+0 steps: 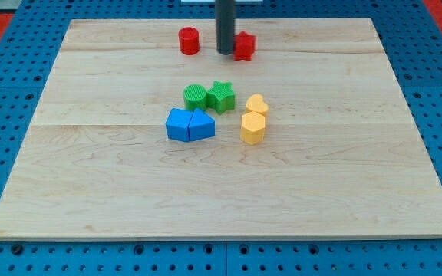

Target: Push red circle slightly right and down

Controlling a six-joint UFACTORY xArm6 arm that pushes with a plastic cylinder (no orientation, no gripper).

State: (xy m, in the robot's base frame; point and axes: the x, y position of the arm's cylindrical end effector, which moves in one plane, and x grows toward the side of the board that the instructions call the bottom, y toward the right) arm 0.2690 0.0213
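Red circle (189,41) near the view's top edge of the wooden board (359,192), left of centre. My tip (226,52) to its right, just beside a second red block (243,47), shape hard to make out, maybe touching it. No claw on this rod, so nothing open or closed to report. For a good push: better first to go around to the upper left of the circle, then to press gently toward lower right, only a short way. Green, blue and yellow blocks well apart, lower, not in danger.
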